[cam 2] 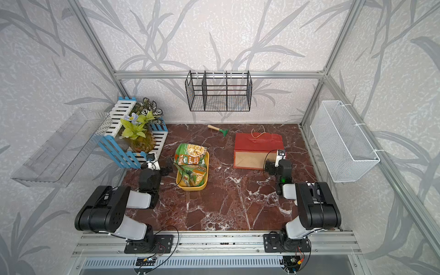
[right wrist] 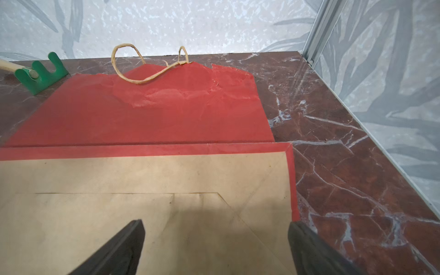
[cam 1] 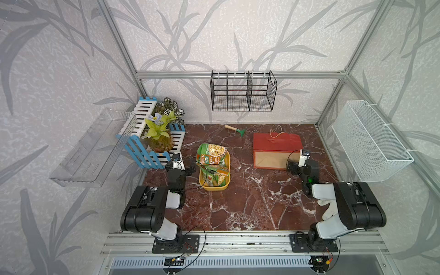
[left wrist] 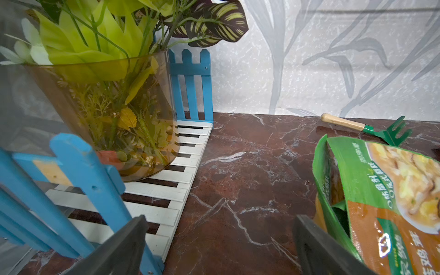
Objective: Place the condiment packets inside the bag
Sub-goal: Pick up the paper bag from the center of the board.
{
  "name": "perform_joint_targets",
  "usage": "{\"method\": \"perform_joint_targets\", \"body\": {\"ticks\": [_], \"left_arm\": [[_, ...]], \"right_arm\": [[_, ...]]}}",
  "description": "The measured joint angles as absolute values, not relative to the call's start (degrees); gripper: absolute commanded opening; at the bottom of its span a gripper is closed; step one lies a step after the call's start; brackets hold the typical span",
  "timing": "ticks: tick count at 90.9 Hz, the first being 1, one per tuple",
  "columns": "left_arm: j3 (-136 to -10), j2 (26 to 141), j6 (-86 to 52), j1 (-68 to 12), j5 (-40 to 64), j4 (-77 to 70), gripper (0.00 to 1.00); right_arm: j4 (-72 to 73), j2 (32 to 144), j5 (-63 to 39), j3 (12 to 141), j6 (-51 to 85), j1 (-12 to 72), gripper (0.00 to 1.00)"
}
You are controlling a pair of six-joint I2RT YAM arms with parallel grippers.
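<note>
Wrist views, left hand point(left wrist: 220, 220) wide, right hand point(right wrist: 215, 223) wide, flat paper bag point(right wrist: 166, 114), crinkly glossy condiment packets point(left wrist: 392, 190)

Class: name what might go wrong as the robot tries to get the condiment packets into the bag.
1. The red paper bag lies collapsed flat. The open right gripper hangs over its folded kraft bottom, the closed end, so the condiment packets may find no opening.
2. The packets are heaped and overhang the yellow tray; pulling one may drag others out.
</note>
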State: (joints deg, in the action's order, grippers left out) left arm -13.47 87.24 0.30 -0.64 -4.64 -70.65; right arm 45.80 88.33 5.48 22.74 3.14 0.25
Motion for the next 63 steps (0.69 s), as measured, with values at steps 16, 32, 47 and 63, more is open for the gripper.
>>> {"method": "perform_joint_targets", "body": {"ticks": [16,32,47,63], "left_arm": [[-13.5,87.2,0.3,-0.6,-4.6,-70.7,1.0],[-13.5,87.2,0.3,-0.6,-4.6,-70.7,1.0],[-13.5,87.2,0.3,-0.6,-4.6,-70.7,1.0],[-16.1,80.0,0.4,0.2,-4.1,-58.2,1.0]], "right_arm": [[45.8,88.4,5.5,22.7,3.2,0.3,0.99],[45.8,88.4,5.5,22.7,3.2,0.3,0.99],[45.7,88.3,5.6,22.7,3.2,0.3,0.99],[32.0,81.6,11.5,26.9,6.1,0.3,0.99]]}}
